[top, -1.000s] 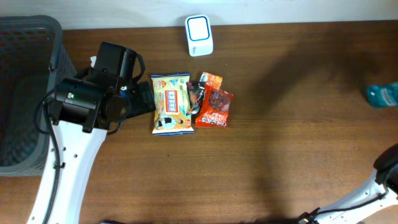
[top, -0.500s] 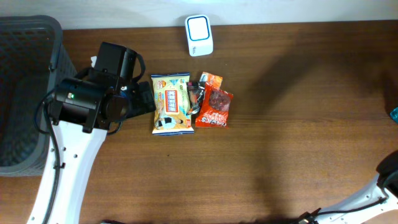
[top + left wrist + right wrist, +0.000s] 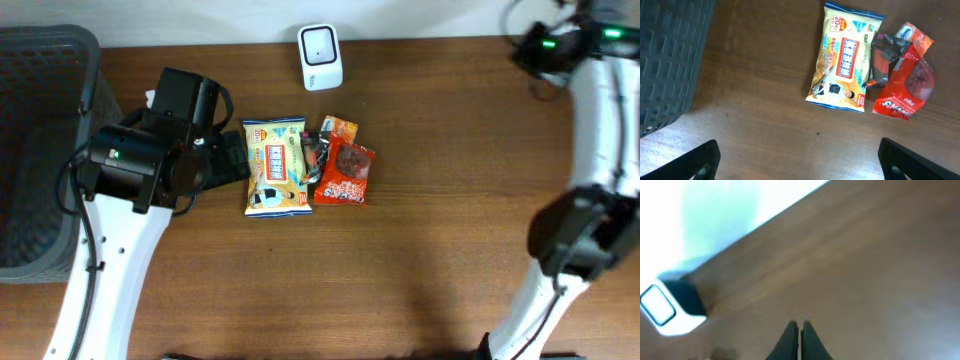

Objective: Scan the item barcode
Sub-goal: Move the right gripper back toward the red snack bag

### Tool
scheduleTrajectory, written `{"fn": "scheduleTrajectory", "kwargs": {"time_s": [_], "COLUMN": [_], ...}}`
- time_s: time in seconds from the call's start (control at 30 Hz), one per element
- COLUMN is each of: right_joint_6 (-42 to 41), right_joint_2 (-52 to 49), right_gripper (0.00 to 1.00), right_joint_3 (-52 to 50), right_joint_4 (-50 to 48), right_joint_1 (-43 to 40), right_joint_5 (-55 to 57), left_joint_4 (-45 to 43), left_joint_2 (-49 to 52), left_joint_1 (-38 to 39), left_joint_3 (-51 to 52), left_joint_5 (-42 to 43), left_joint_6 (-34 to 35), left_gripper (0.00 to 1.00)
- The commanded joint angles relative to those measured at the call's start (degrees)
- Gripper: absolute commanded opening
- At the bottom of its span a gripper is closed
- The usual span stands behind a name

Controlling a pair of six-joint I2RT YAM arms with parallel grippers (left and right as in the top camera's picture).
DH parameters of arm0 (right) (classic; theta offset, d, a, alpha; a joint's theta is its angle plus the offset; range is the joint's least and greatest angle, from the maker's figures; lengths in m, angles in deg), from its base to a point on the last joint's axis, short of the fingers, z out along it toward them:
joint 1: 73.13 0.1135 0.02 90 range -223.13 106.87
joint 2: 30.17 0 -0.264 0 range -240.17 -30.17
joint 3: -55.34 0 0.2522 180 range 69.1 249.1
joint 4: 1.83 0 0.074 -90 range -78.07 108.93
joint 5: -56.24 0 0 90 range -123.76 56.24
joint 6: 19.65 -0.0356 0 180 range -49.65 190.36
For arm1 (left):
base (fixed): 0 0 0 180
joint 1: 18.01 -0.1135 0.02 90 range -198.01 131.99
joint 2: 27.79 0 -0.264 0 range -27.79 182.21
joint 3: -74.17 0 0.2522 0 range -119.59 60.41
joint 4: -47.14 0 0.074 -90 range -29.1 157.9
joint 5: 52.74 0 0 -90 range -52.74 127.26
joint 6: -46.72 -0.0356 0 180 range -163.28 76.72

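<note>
Four items lie together mid-table: a yellow snack pack (image 3: 275,167) (image 3: 844,65), a red packet (image 3: 344,172) (image 3: 902,85), a small dark packet (image 3: 314,155) (image 3: 882,60) between them, and a small orange packet. The white barcode scanner (image 3: 320,43) (image 3: 670,307) stands at the back edge. My left gripper (image 3: 800,165) is open just left of the yellow pack, over bare wood with nothing between its fingers. My right gripper (image 3: 800,327) is shut and empty, and its blurred view looks over the table toward the scanner. The right arm (image 3: 600,110) reaches up to the back right corner.
A dark grey slatted basket (image 3: 40,150) (image 3: 670,55) fills the far left, beside the left arm. The brown wooden table (image 3: 450,250) ends at a white surface along the back edge.
The right arm has swung up into view along the right side to the back right corner. A teal thing seen at the right edge is gone. The left arm has not moved.
</note>
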Motion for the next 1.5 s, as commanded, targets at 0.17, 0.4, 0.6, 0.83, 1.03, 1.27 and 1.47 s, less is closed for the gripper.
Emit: {"fn": "scheduleTrajectory", "kwargs": {"time_s": [0.17,0.4,0.6,0.83,1.03,1.27,1.47], "right_joint_6": [-11.28,-18.69,-20.2,-20.2,-19.47,5.14,6.47], "right_joint_2": [-17.25,-26.64,-27.56,-28.28,-26.08,-5.05,-6.95], "right_gripper": [0.04,0.04,0.04,0.04,0.11,0.6,0.92], "right_joint_3": [0.33,0.33,0.33,0.33,0.39,0.44,-7.45], "right_joint_4": [-23.96,-33.11,-36.5,-40.04,-34.38,8.76,18.1], "right_joint_1": [17.66,21.75,23.67,23.76,22.38,19.06,33.64], "right_joint_5": [-11.1,-10.62,-10.03,-10.05,-7.98,-8.22,-4.46], "left_joint_4": [0.04,0.04,0.04,0.04,0.04,0.04,0.04], "left_joint_2": [-0.35,-0.37,-0.37,-0.37,-0.37,-0.35,-0.37], "left_joint_1": [-0.04,-0.04,-0.09,-0.04,-0.04,-0.04,-0.04], "left_joint_3": [-0.26,-0.26,-0.26,-0.26,-0.26,-0.26,-0.26], "left_joint_5": [-0.02,-0.02,-0.02,-0.02,-0.02,-0.02,-0.02], "left_joint_6": [-0.5,-0.5,-0.5,-0.5,-0.5,-0.5,-0.5], "left_gripper": [0.99,0.99,0.99,0.99,0.99,0.99,0.99]}}
